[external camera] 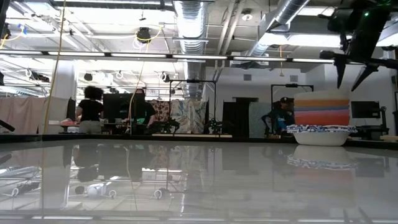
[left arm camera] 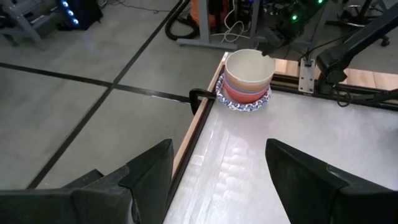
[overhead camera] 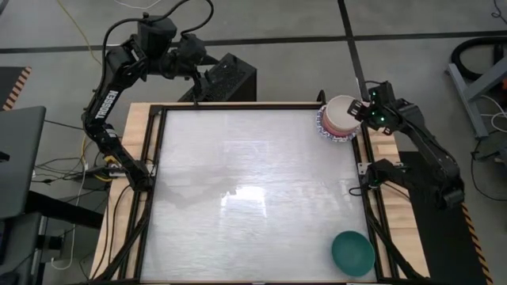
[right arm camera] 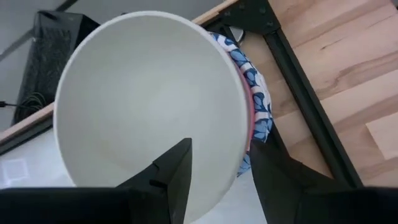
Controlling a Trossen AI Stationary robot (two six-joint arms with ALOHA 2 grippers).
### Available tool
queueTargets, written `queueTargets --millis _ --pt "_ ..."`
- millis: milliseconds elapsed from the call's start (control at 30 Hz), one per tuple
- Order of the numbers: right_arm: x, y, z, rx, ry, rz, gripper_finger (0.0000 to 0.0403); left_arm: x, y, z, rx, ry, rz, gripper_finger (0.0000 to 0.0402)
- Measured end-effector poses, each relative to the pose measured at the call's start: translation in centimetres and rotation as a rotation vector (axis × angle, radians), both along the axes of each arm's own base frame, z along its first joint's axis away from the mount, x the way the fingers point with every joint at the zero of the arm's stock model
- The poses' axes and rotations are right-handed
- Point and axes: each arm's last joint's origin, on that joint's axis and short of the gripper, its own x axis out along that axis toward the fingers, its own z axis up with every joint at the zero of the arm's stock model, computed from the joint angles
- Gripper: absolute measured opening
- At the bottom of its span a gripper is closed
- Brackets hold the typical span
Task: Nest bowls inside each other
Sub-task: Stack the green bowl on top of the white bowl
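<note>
A stack of nested bowls (overhead camera: 339,118), cream on top and blue-patterned at the bottom, is seen upright at the far right corner. A teal bowl (overhead camera: 352,252) lies alone near right.

One bowl stack (overhead camera: 339,119); one lone teal bowl (overhead camera: 352,252); two arms.

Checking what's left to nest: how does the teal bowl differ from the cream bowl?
The teal bowl sits alone at the table's near right corner; the cream bowl tops a stack at the far right corner. The teal bowl rests on the table; the cream bowl is nested in other bowls. The right end effector is at the cream bowl, none near the teal. Both are plain and round.
</note>
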Motion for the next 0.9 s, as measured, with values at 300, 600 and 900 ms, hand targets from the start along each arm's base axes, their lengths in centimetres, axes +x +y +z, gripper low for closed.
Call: queueTargets --millis 300,600,900 --pt "-0.4 0.8 1.2 -0.136 -0.006 0.015 0.0168 -0.5 0.7 0.0 -0.006 -0.002 0.035 0.0245" --pt "-0.4 3.2 1.6 -0.171 0.046 0.257 0.0114 -0.6 0.7 0.0 -0.063 -0.043 -0.100 0.0245" --pt "-0.8 5.9 1.8 -0.192 0.033 0.356 0.0107 2.4 -0.6 -1.9 -0.128 -0.018 -0.260 0.0245"
